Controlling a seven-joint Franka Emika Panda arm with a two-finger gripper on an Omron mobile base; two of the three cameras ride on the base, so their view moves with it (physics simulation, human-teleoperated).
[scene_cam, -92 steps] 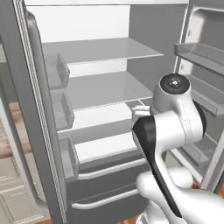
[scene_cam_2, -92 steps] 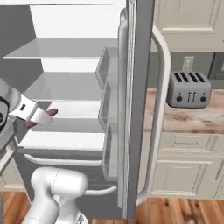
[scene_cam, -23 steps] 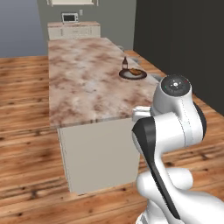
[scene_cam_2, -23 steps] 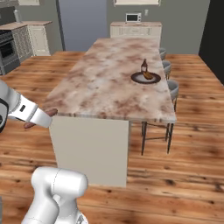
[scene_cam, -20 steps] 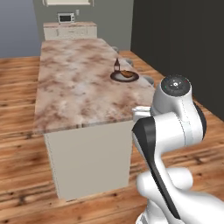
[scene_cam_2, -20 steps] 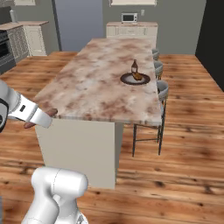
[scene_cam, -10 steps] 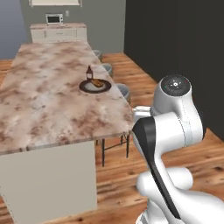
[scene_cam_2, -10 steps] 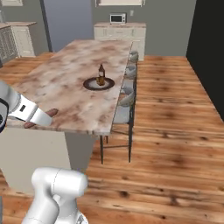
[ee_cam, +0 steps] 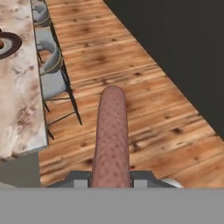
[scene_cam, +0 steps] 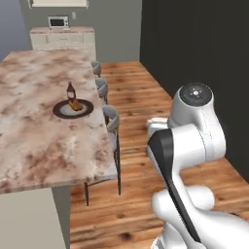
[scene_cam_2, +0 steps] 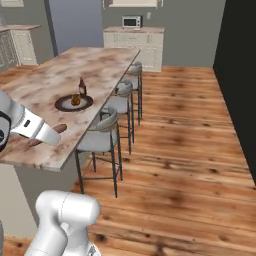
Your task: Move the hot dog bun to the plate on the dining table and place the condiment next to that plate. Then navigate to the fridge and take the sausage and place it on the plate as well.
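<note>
A long reddish-brown sausage (ee_cam: 111, 135) runs up the middle of the hand view, and my gripper (ee_cam: 111, 177) is shut on its near end. In the right base view the gripper (scene_cam_2: 42, 133) holds the sausage (scene_cam_2: 59, 128) over the floor, just short of the marble dining table (scene_cam_2: 45, 82). Farther along the table lies a dark round plate (scene_cam_2: 64, 104) with the hot dog bun (scene_cam_2: 75, 100) on it. The brown condiment bottle (scene_cam_2: 82, 87) stands upright at the plate's far rim. The left base view shows the plate (scene_cam: 61, 110), the bun (scene_cam: 75, 104) and the bottle (scene_cam: 71, 90).
Grey stools (scene_cam_2: 100, 135) line the table's right side, the nearest stool (scene_cam: 112, 119) close to my arm. Open wooden floor (scene_cam_2: 185, 150) stretches to the right up to a dark wall (scene_cam: 204, 44). A counter with a microwave (scene_cam_2: 131, 21) stands at the back.
The base has driven from the open fridge to the dining table and swung along its right side, so the whole scene shifted. The sausage stays in the shut gripper.
</note>
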